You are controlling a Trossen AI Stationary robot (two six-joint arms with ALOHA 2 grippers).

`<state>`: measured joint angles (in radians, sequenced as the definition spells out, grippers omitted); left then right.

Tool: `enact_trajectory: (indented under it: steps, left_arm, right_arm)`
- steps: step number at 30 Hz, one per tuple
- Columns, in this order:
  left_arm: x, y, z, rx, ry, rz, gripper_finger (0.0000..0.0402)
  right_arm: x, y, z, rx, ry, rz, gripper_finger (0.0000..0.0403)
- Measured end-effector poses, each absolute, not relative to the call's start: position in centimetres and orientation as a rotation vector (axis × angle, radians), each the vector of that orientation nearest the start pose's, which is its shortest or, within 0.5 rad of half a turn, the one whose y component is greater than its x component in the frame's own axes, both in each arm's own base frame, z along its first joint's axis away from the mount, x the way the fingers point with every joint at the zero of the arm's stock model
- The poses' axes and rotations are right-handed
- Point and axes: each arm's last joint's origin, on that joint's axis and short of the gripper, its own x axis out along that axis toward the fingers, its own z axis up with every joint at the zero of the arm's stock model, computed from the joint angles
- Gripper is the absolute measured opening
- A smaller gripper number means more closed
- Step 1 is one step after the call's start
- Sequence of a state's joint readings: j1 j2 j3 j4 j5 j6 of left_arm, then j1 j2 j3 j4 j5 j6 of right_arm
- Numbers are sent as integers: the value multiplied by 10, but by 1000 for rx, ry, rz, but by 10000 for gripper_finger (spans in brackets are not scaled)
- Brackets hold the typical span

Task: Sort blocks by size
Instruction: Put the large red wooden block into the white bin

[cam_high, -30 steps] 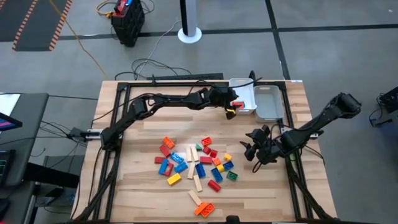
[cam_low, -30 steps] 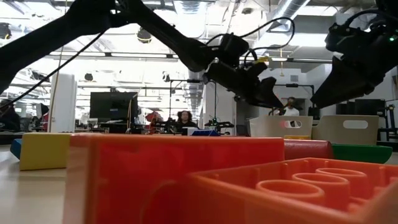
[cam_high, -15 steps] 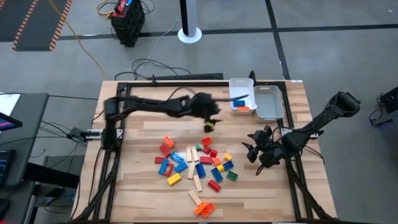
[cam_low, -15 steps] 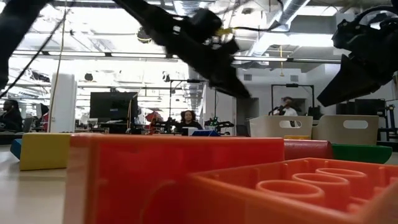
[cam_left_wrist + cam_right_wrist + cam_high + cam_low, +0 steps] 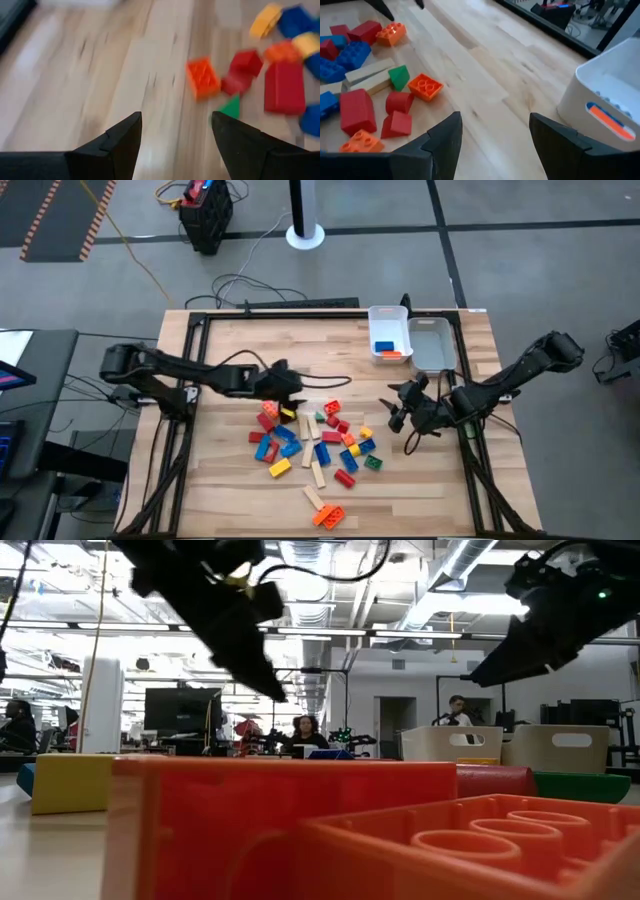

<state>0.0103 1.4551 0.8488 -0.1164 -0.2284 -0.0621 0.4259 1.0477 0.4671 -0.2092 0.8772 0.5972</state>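
Left hand [image 5: 290, 392] stretched low across the wooden bench [image 5: 230, 480], fingers parted and empty, just beside the scattered coloured plastic blocks [image 5: 318, 442]. Right hand [image 5: 398, 412] raised near the bench's right side, likewise parted, gripping nothing.

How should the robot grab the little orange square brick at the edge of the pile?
Probably from straight above, with the open left gripper pinching the orange brick on the two flat sides not facing the red brick. It lies flat, studs up, with bare table beside it.
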Motion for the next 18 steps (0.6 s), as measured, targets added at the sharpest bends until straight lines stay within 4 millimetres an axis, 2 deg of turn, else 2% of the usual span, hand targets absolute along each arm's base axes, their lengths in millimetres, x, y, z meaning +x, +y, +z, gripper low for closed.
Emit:
enact_trajectory:
  steps: [2,8,12,18]
  left_arm:
    - [286,6,212,-32,738,266,233]
    - [256,5,194,-115,930,382,233]
    - [243,5,180,-93,1047,397,233]
    - [239,-4,178,24,1110,293,233]
  right_arm:
    - [181,55,187,69,480,-579,259]
    - [188,49,192,50,465,-555,259]
    - [191,46,193,57,463,-536,259]
    - [191,44,192,55,473,-544,259]
